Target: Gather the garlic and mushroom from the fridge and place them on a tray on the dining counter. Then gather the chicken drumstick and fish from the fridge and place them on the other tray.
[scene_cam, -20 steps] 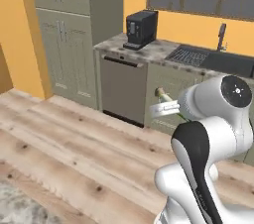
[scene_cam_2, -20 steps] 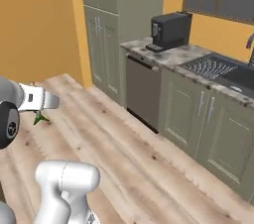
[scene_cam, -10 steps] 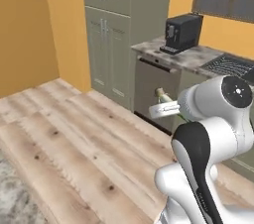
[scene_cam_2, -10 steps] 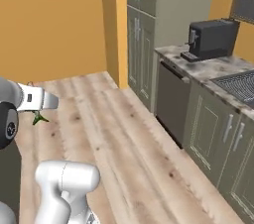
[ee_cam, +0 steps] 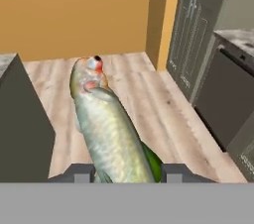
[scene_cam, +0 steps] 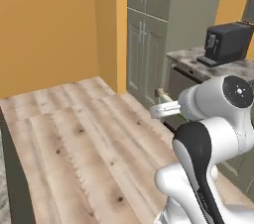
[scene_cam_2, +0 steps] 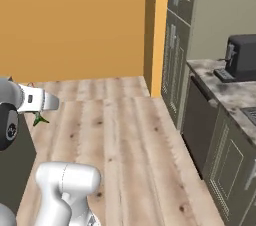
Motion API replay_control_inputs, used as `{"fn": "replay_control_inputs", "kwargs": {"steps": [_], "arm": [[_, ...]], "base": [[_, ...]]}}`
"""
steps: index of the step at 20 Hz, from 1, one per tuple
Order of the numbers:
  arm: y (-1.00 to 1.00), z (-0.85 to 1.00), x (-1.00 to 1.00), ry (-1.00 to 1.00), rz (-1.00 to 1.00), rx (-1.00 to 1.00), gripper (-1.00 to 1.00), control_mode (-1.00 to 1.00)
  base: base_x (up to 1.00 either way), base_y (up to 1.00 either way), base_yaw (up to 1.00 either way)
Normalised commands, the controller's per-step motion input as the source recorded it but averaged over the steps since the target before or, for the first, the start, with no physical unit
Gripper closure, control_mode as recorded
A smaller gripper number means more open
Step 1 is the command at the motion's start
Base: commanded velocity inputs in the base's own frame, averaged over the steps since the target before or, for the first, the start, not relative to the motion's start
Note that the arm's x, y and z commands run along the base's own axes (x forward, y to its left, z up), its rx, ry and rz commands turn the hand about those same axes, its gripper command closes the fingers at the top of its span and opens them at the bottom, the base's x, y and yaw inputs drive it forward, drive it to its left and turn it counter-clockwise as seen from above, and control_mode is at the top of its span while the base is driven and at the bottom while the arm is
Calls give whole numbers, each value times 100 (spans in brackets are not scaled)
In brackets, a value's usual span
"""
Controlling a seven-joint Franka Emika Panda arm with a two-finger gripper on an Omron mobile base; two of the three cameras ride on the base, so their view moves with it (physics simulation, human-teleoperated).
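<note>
In the hand view the fish point(ee_cam: 106, 129), silvery-green with a reddish head, stands up from between my fingertips point(ee_cam: 82, 172) and points away from the camera. My gripper point(ee_cam: 126, 172) is shut on its tail end, where a green fin shows. In the left base view the hand point(scene_cam: 166, 109) reaches left from the arm at mid-height above the wooden floor, with a pale tip of the fish point(scene_cam: 159, 92) above it. In the right base view the hand point(scene_cam_2: 42, 102) sticks out to the right, and a green fin of the fish point(scene_cam_2: 38, 118) hangs below it.
Tall olive cabinets point(scene_cam: 149, 25) and an orange wall point(scene_cam_2: 75, 20) stand ahead. A marble counter point(scene_cam_2: 225, 87) to the right carries a black coffee machine point(scene_cam: 225, 43) above a dark dishwasher front point(ee_cam: 225, 104). A dark block point(ee_cam: 20, 134) stands close on the left. Wooden floor point(scene_cam: 74, 143) lies between.
The whole picture has shifted: the cabinets and coffee machine slid to the right as the base turned. The fish stays in the shut gripper, and the arm keeps its pose.
</note>
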Motion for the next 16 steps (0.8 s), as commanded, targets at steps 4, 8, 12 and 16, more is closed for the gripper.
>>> {"fn": "replay_control_inputs", "kwargs": {"steps": [4, 8, 12, 16], "arm": [[0, 0, 0, 0, 0, 0, 100, 100], [0, 0, 0, 0, 0, 0, 100, 100], [0, 0, 0, 0, 0, 0, 100, 100], [0, 0, 0, 0, 0, 0, 100, 100]], "base": [[84, -38, 45], [91, -37, 44], [89, -38, 44], [89, -39, 43]]}}
